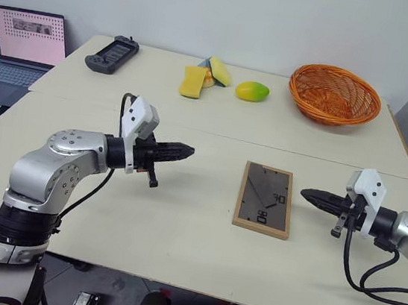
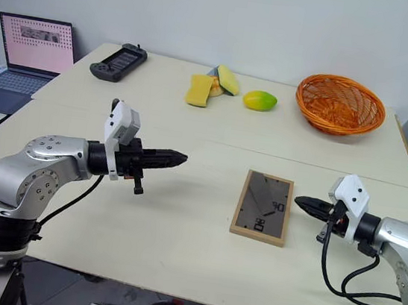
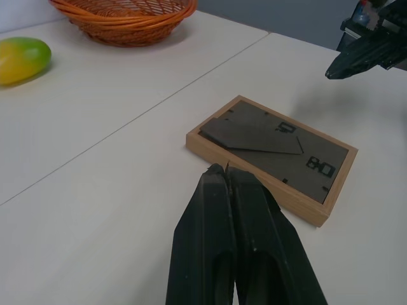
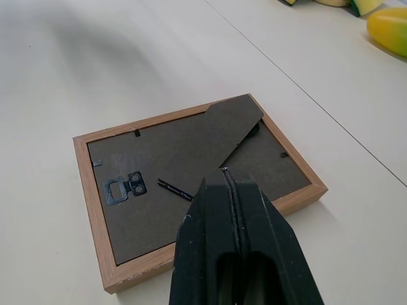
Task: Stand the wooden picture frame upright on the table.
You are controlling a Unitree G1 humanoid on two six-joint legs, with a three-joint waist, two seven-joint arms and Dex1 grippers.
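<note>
On table, picture frame lies face down, untouched; left gripper and right gripper flank frame, both pinched together, empty. Lifting, standing remain.

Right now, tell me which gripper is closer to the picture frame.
The right gripper: it is shut and hovers just off the wooden picture frame's edge, while the left gripper, also shut, sits farther away across bare table.

The front of the wooden picture frame is hidden against the table; the laptop is cut off.
</note>
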